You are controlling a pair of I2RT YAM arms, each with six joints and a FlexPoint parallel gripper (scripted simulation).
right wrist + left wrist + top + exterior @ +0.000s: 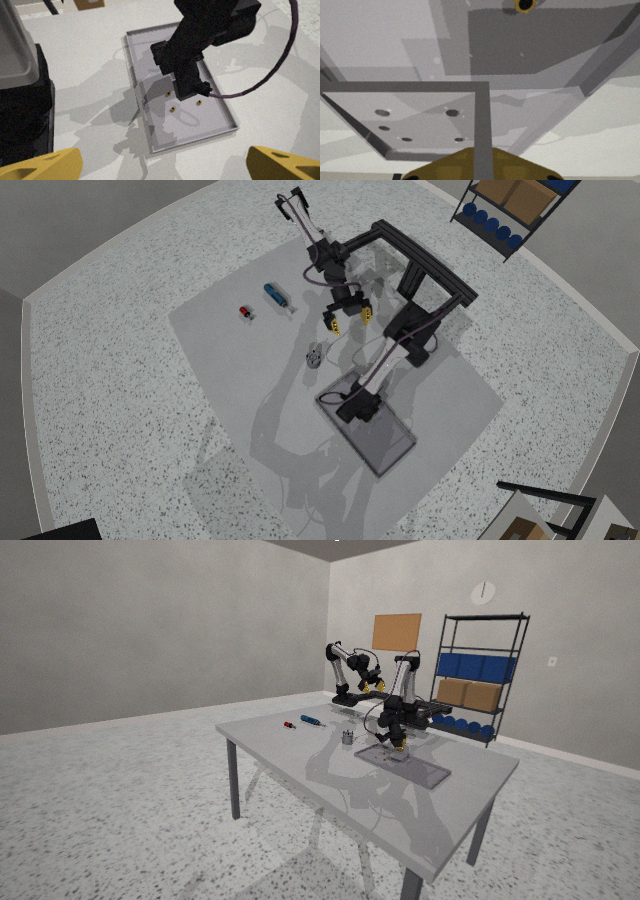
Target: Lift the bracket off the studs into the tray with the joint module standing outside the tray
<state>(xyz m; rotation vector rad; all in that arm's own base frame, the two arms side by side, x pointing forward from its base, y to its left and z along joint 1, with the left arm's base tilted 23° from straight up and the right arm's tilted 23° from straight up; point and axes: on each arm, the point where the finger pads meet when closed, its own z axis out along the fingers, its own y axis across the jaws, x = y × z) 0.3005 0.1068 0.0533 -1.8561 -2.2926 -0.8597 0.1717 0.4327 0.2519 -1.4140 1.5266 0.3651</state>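
Observation:
The grey joint module [313,359] [347,738] stands upright on the table outside the tray, studs bare on top. My left gripper [400,745] [481,154] is shut on the bracket [398,756] [482,124]; its upright flange is between the fingertips and its holed plate reaches to the left in the left wrist view. They are low over the tray [392,452] [425,774] [217,120], towards its end nearer the module; whether the bracket touches the floor cannot be told. In the top view the arm hides the bracket. My right gripper [351,322] [374,687] [163,154] is open and empty, raised well above the table.
Small brass pieces [384,759] [525,4] [173,108] lie in the tray. A blue screwdriver [275,295] [310,719] and a small red one [244,312] [288,725] lie on the far side of the module from the tray. A dark frame [425,260] carries the arms.

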